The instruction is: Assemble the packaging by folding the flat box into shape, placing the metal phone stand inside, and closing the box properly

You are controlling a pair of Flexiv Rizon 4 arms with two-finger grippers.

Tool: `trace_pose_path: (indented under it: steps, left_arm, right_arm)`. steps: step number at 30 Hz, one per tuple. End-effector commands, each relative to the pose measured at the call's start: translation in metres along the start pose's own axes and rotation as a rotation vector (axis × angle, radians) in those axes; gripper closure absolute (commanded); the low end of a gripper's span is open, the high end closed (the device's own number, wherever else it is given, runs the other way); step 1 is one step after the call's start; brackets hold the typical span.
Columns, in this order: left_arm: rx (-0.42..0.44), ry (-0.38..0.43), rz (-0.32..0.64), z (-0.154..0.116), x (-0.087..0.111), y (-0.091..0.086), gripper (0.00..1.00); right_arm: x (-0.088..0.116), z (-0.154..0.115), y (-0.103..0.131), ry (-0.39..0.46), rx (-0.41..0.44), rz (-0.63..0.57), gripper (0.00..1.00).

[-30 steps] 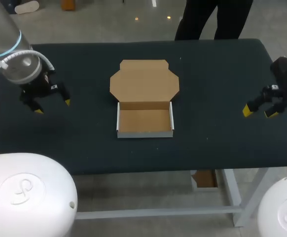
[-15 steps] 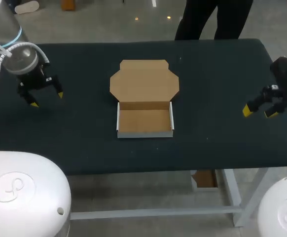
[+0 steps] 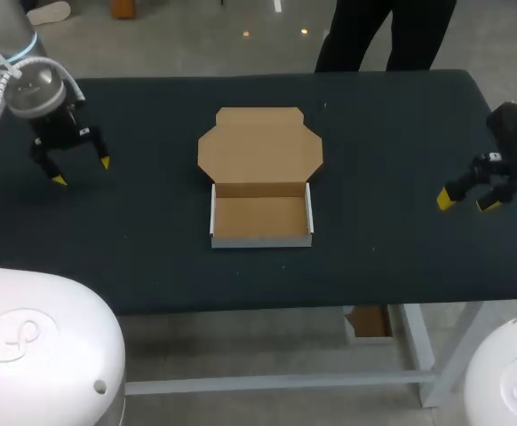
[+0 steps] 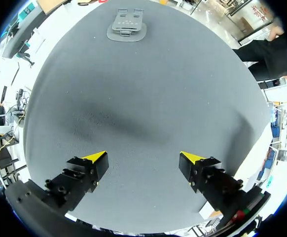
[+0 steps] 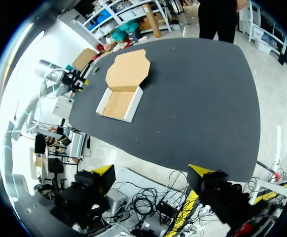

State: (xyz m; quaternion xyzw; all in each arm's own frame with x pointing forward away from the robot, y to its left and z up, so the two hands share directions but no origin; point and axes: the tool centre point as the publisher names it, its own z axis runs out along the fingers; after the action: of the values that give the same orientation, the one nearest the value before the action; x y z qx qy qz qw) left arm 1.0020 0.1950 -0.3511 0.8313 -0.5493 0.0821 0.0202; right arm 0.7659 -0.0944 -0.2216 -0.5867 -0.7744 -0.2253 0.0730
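— Where is the box?

— The box sits in the middle of the desk. Its tray is folded up, with white outer walls and a bare brown floor. Its lid lies open and flat on the desk at the tray's far side.

— And the phone stand?

— The left wrist view shows it best. The phone stand is grey and lies flat on the desk, well ahead of the left fingers and near the desk's edge. The head view does not take it in, and the right wrist view shows it only small. It is too small for me to tell how its parts are folded.

— How do the 2 pairs of fingers stand?

— The left fingers are spread wide with only bare desk between them. They are over the desk's left part, well apart from the box. The right fingers are also wide apart and hold nothing, at the desk's right edge.

— Does the right wrist view add anything?

— Yes. It takes in the whole desk, with the box well ahead of its fingers and the left arm beyond the box.

— Is anything cut off?

— In the head view the robot's left white housing covers the desk's near left part.
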Motion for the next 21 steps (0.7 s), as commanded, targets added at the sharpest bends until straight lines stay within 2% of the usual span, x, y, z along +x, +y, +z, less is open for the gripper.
trace_pose_path:
  steps: [1, 11, 21]
  left_arm:
    - [-0.006, -0.004, 0.000, 0.000, 0.001, -0.001, 0.00]
    - [0.011, -0.017, -0.010, 0.001, 0.000, -0.002, 0.00]
    - [0.049, -0.031, -0.023, 0.021, -0.017, -0.030, 0.00]
  right_arm:
    - [0.000, -0.001, 0.000, 0.001, 0.002, 0.000, 0.00]
    - [0.000, -0.001, 0.000, 0.001, 0.002, 0.000, 0.00]
    - [0.000, -0.001, 0.000, 0.001, 0.002, 0.000, 0.00]
